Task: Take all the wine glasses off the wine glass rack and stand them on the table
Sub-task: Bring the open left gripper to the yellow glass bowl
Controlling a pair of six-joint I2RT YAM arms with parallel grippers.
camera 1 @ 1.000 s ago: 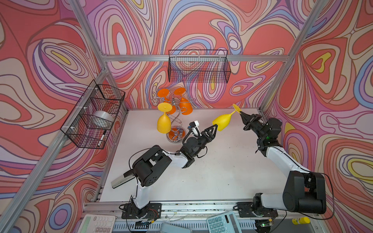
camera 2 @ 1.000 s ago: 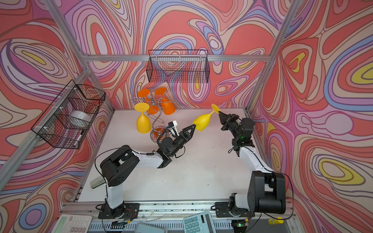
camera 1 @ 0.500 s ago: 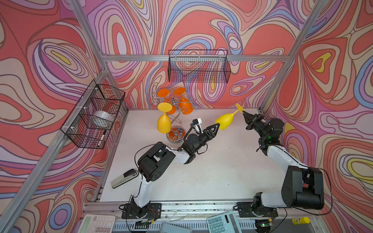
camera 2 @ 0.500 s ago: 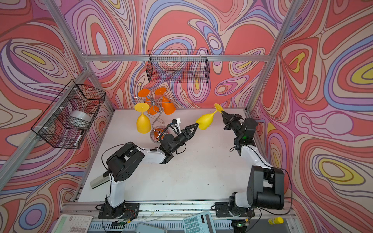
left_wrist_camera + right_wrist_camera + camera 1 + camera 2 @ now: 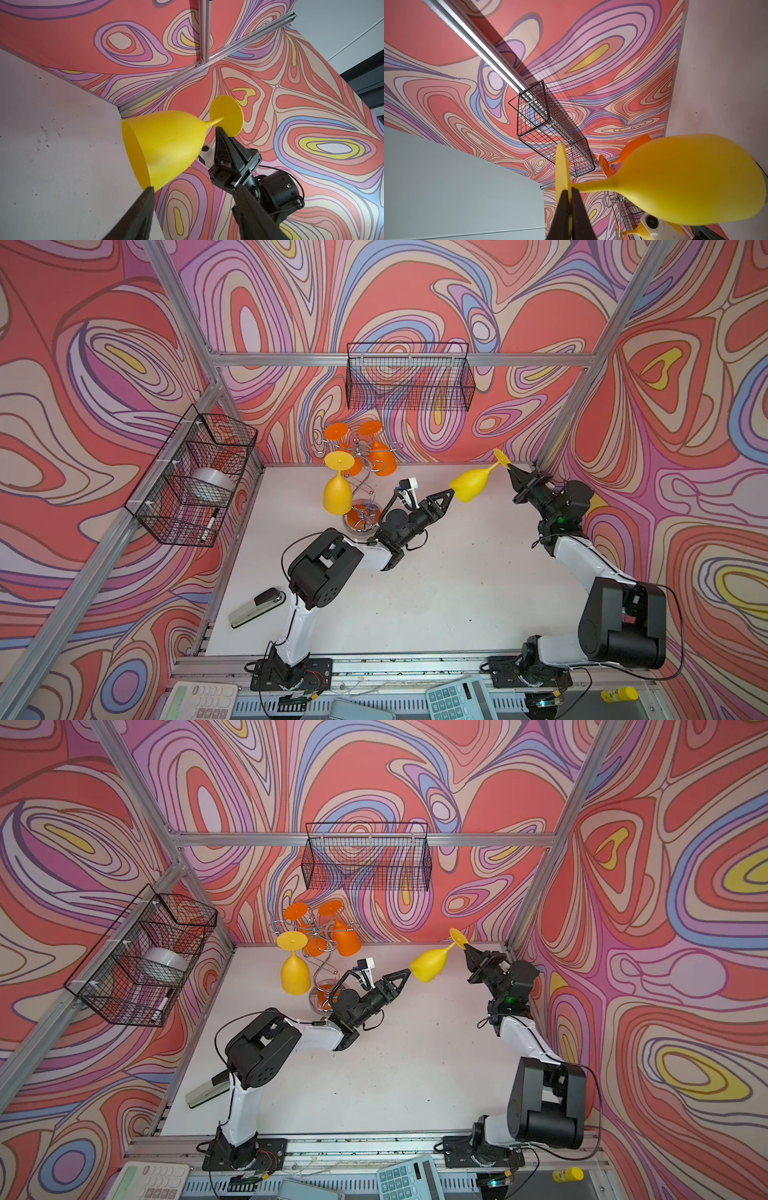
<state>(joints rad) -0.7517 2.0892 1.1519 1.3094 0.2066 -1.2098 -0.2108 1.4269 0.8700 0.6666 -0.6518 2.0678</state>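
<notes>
A yellow wine glass (image 5: 469, 486) (image 5: 428, 966) hangs tilted in the air right of the wine glass rack (image 5: 360, 472) (image 5: 321, 965), clear of it. My right gripper (image 5: 512, 469) (image 5: 569, 190) is shut on the edge of its round foot (image 5: 561, 166). My left gripper (image 5: 451, 492) (image 5: 194, 187) is open at the bowl's rim, with one fingertip (image 5: 150, 188) touching the rim (image 5: 133, 149). The chrome rack stands at the back left. A second yellow glass (image 5: 337, 493) and orange glasses (image 5: 382, 456) hang on it.
Black mesh baskets hang on the back wall (image 5: 409, 381) and the left wall (image 5: 195, 477). A stapler (image 5: 257, 608) lies on the table at the front left. Calculators (image 5: 457, 701) lie along the front rail.
The right gripper has carried the yellow glass slightly rightwards, away from the rack. The left gripper has followed, staying open at the bowl's rim.
</notes>
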